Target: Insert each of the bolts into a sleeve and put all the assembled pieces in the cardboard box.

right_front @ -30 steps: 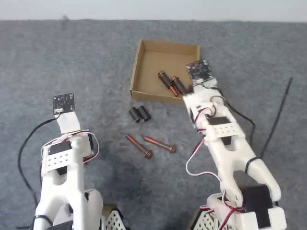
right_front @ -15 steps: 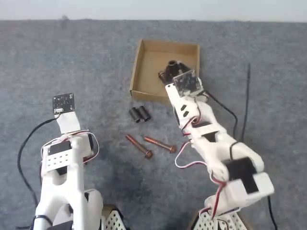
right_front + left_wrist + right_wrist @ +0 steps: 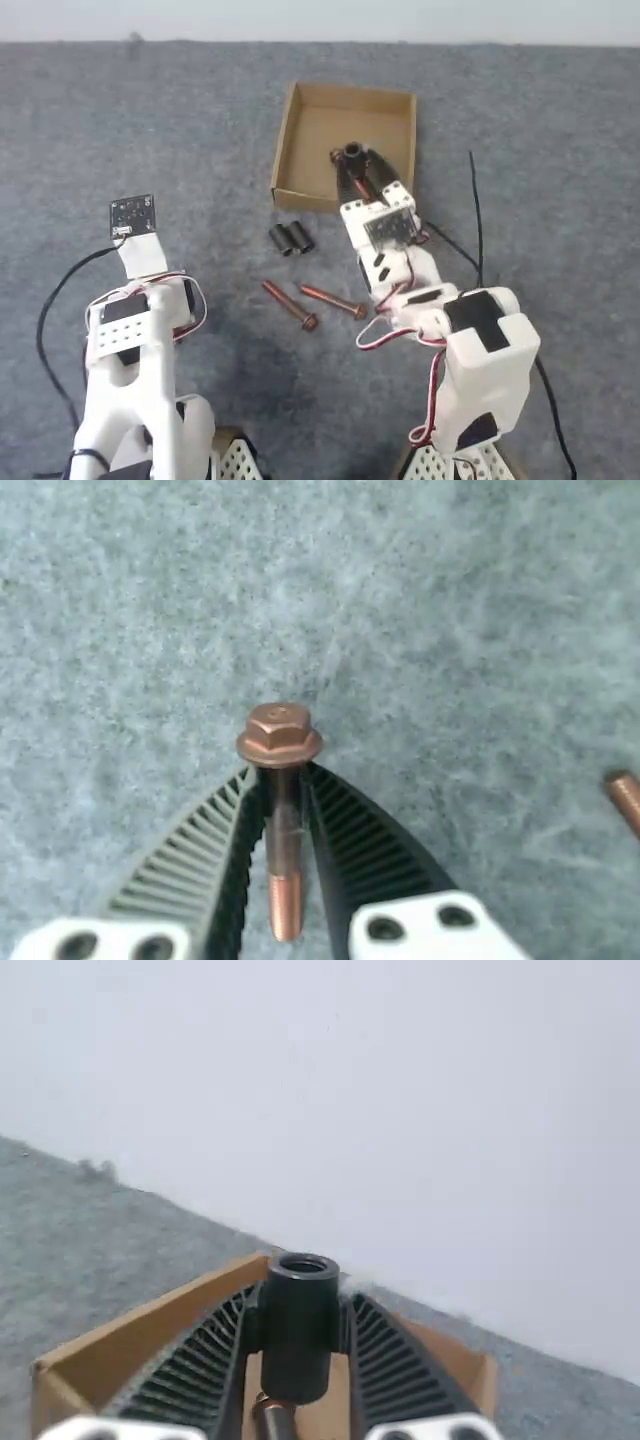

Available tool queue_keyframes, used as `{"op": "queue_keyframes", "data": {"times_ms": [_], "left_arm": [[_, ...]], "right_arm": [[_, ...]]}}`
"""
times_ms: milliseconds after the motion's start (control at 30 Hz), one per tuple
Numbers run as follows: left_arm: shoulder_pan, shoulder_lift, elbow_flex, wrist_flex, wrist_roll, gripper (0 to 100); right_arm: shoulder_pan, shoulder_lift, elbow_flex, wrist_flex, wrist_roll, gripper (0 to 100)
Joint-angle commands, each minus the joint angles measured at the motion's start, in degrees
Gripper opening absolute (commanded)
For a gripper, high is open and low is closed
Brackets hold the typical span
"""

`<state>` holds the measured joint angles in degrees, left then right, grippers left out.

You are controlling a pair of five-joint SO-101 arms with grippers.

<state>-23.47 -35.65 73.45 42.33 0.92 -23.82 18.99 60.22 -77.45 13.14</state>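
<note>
Right gripper [image 3: 298, 1295] is clamped on the black sleeve [image 3: 298, 1345], w/ a copper shaft [image 3: 268, 1415] lying in the box below it, so this reads as an empty sleeve, bolt not in yet. It hangs over the cardboard box [image 3: 330, 120], just inside the near wall. Its long axis runs across the fingers, open bore aimed up. That's the relation that counts: box floor sits under the sleeve, but I'd judge it still has to travel to a bolt before a release in the box finishes this one. Right arm is by far the nearer to the box. Left gripper [image 3: 282, 778] is closed on a held bolt [image 3: 285, 840], hex head out past the fingertips, shaft lying along the jaws. It's over the grey table [image 3: 200, 130], well apart from the box. Two loose bolts [image 3: 332, 300] & two spare sleeves [image 3: 291, 238] lie between the arms, the sleeves just in front of the box's near wall. Views differ: left wrist cam gives the grip on the bolt, high view gives where that arm sits relative to the box. Right wrist cam gives the empty bore, high view puts the sleeve over the box. What else lies in the box beside the fingers: can't tell.
</note>
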Motion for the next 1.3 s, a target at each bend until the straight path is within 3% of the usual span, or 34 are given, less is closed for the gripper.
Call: {"op": "queue_keyframes", "data": {"times_ms": [0, 200, 433, 1000, 1267], "left_arm": [[0.00, -2.46, -0.31, -1.67, -0.70, 1], [0.00, -2.46, -0.31, -1.67, -0.70, 1], [0.00, -2.46, -0.31, -1.67, -0.70, 1], [-0.18, -2.46, -0.31, -1.67, -0.70, 1], [-0.26, -2.46, -0.31, -1.58, -0.70, 1]], "right_arm": [[-1.89, -1.71, 2.46, -3.30, 0.26, 0.6], [-3.82, -4.09, 5.10, -1.36, -9.93, 0.6], [-4.18, -7.60, 7.56, 5.85, -15.91, 0.6], [-8.04, -19.82, 25.85, 5.76, -16.00, 0.6], [-8.48, -22.46, 35.96, -4.35, -16.00, 0.6]]}}
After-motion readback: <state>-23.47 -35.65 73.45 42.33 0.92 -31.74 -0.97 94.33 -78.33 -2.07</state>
